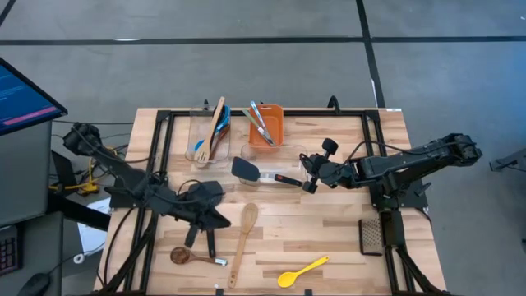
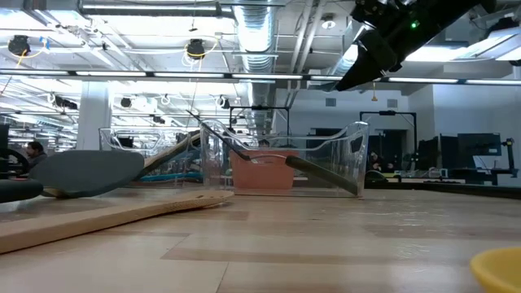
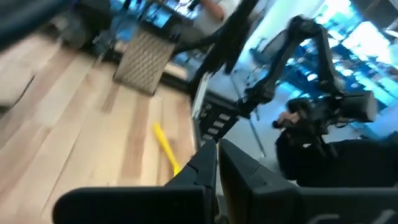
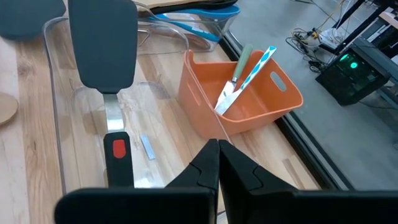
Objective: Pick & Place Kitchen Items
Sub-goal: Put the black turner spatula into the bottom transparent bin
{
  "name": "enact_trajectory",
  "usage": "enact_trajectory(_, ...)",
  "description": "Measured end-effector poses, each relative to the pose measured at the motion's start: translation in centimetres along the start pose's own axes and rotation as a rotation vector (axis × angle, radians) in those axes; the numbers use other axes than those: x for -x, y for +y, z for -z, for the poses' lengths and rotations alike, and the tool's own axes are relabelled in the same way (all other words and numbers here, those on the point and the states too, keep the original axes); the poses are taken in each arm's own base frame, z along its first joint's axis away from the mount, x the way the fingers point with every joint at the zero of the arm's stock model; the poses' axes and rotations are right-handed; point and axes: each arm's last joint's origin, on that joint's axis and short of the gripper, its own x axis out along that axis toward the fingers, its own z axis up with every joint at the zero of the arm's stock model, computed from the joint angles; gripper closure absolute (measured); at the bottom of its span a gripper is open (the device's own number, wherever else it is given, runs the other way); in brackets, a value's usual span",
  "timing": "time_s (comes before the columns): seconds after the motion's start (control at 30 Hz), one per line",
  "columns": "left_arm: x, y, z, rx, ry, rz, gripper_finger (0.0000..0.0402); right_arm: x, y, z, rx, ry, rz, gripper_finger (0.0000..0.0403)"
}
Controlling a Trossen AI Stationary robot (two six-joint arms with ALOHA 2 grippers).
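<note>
Utensils lie around our orange bin [image 1: 267,125]: nearest us the yellow spoon [image 1: 302,270], then a wooden spoon [image 1: 243,238], then the black turner [image 1: 259,173] in a clear tub just before the bin. Left tool [image 1: 220,219] and right tool [image 1: 310,186] are both closed, empty.

Two dark jointed arms, black cables, black wedge-shaped end effector fingers.
</note>
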Motion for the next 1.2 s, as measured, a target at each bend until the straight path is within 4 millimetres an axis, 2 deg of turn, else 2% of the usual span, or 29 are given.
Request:
enact_trajectory(0.33,1.0,3.8,2.5,0.158,0.296,-0.363,0.0399,0.0,0.0,0.1,0.007,0.009,0.002,0.0403)
enact_trajectory(0.53,2.4,5.6,4.0,0.227,0.531,-0.534,0.0399,0.0,0.0,0.1,0.007,0.009,0.002,0.0403)
enact_trajectory(0.63,3.0,6.2,4.8,0.231,0.622,-0.581,0.0399,0.0,0.0,0.1,0.007,0.009,0.002,0.0403)
enact_trajectory(0.73,3.6,6.3,5.5,0.194,0.703,-0.552,0.0399,0.0,0.0,0.1,0.007,0.009,0.002,0.0403)
enact_trajectory(0.87,4.2,6.9,6.8,0.12,0.747,-0.546,0.0399,0.0,0.0,0.1,0.007,0.009,0.002,0.0403)
enact_trajectory(1.2,8.2,10.3,9.1,0.143,0.607,-0.586,0.0399,0.0,0.0,0.1,0.006,0.008,0.001,0.0403)
